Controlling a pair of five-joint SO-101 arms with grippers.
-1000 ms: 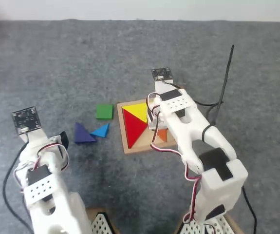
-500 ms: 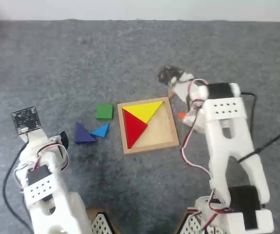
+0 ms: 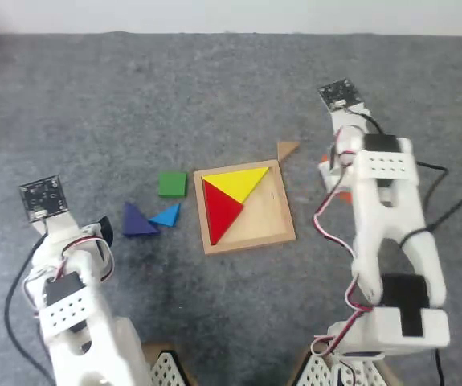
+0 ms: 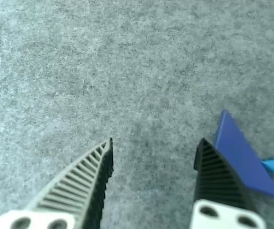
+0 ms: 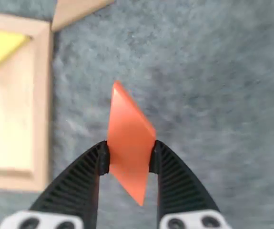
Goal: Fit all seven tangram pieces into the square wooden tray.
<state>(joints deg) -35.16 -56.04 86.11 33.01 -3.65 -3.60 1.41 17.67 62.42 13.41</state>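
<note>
Right wrist view: orange piece [image 5: 129, 143] clamped in right tool [image 5: 128, 157]

triangles [image 3: 243, 182] [image 3: 221, 207] [image 3: 136, 221] [image 3: 167, 215] [image 3: 287, 149]: 5 | green square [image 3: 172, 184]: 1 | orange parallelogram [image 5: 129, 129]: 1 | tray [image 3: 272, 221]: 1 | claws [image 4: 156, 141] [image 5: 129, 144]: 2

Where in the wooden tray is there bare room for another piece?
Bare wood runs down the right side of the tray, bordered by the yellow triangle and red triangle. The left side is crowded by those two.
</note>
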